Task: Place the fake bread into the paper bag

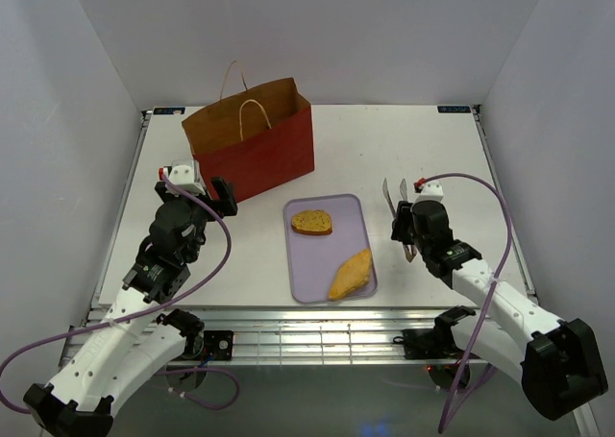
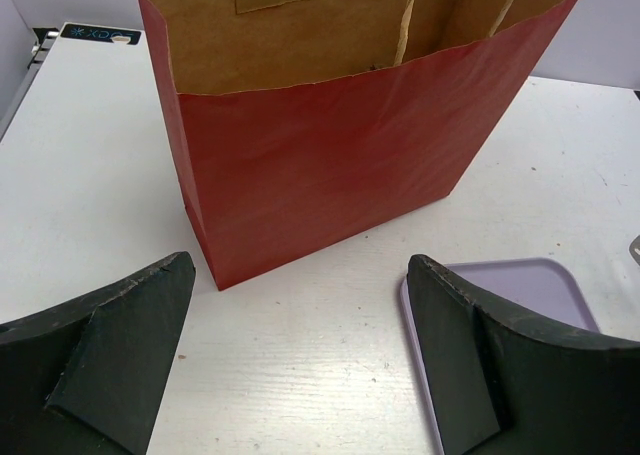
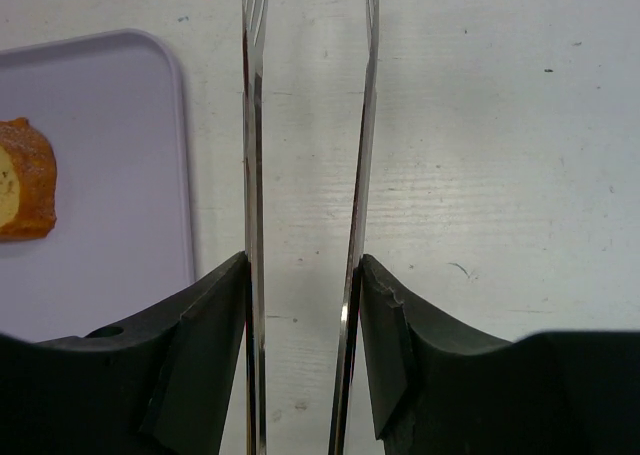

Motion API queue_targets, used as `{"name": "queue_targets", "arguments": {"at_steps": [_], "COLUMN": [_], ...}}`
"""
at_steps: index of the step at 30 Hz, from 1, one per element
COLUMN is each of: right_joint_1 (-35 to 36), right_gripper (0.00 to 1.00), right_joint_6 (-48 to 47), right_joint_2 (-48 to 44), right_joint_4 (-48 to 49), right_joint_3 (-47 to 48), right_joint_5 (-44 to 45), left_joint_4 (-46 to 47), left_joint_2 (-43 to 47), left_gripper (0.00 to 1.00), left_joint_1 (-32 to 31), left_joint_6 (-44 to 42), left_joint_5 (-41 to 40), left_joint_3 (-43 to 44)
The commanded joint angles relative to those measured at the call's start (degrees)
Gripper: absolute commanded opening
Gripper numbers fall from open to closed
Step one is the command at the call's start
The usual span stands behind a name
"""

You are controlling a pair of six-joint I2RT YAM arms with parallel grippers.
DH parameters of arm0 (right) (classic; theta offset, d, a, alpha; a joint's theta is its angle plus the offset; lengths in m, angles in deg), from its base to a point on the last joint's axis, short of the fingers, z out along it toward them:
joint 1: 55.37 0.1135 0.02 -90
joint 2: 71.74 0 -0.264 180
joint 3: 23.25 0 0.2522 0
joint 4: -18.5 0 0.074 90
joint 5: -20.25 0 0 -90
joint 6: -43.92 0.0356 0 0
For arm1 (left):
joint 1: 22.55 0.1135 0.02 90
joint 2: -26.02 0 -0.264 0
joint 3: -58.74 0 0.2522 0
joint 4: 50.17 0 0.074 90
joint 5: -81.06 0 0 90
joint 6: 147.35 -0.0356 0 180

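Note:
The red paper bag (image 1: 252, 144) stands upright and open at the back left; it fills the left wrist view (image 2: 330, 155). Two fake bread pieces lie on the lavender tray (image 1: 306, 264): a round toast-like piece (image 1: 311, 223) at the far end and a long orange loaf (image 1: 351, 274) near the front. One bread edge shows in the right wrist view (image 3: 22, 180). My left gripper (image 1: 223, 197) is open and empty just in front of the bag. My right gripper (image 1: 407, 228) is shut on the metal tongs (image 3: 305, 125), right of the tray; the tong arms stand apart.
The tray's corner shows in the left wrist view (image 2: 520, 275) by my right-hand finger. The white table (image 1: 423, 149) is walled in by white panels on three sides.

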Motion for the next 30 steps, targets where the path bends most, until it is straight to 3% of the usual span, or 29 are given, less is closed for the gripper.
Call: {"name": "queue_targets", "arguments": {"at_steps": [1, 9, 16, 30], "right_joint_1": [-0.9, -2.1, -2.2, -2.3], "right_gripper": [0.52, 0.53, 0.62, 0.62], "right_joint_6": [1.4, 1.1, 1.6, 1.8], "right_joint_2": [2.5, 8.4, 10.6, 13.8], "right_joint_4": [10.0, 14.0, 14.2, 14.4], "right_joint_3": [-0.4, -0.9, -1.8, -4.0], "right_joint_5": [-0.2, -3.7, -3.8, -3.4], "left_joint_4": [0.3, 0.3, 0.3, 0.1], "left_joint_2": [0.0, -0.1, -0.5, -0.4], "left_gripper": [0.98, 0.98, 0.98, 0.98], "left_joint_1": [-0.3, -0.2, -0.2, -0.2], "left_joint_6": [0.2, 0.3, 0.3, 0.3], "left_joint_5": [0.2, 0.5, 0.8, 0.7], "left_joint_3": [0.4, 0.4, 0.4, 0.4]}}
